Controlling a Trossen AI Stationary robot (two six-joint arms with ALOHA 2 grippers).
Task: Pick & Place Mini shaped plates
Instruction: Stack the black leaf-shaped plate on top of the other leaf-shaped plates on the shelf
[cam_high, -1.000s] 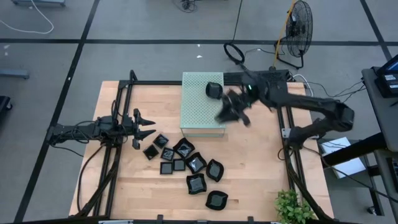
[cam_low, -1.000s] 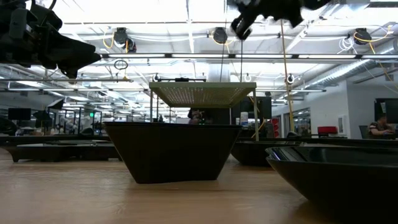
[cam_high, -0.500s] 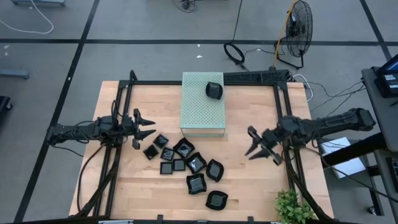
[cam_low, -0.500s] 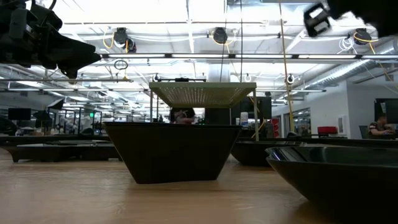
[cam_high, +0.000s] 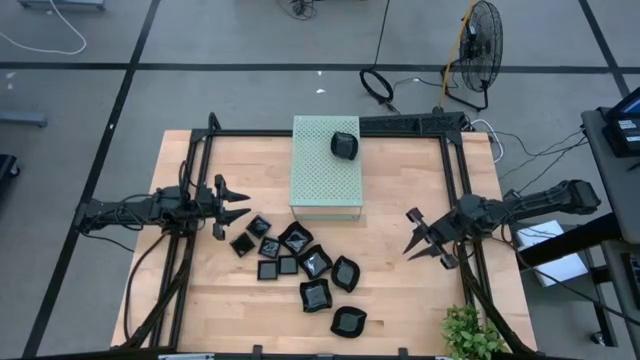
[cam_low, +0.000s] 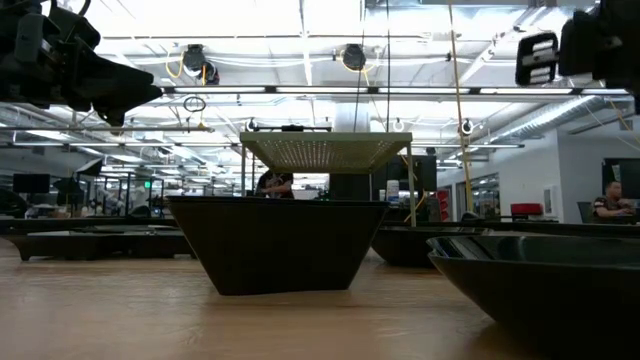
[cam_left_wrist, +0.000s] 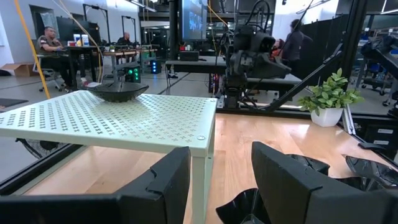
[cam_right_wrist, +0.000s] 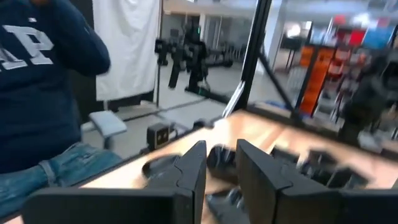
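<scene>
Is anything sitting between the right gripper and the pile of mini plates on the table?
Nothing visible. The right gripper hangs open by the table's right edge, and only bare wood lies between it and the nearest mini plates. The green box sits farther back, off that path.

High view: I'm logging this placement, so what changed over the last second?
The right gripper, empty and open, swung from beside the pale green box back to the table's right edge. The plate on the box, the plates on the table and the left gripper stayed put.
</scene>
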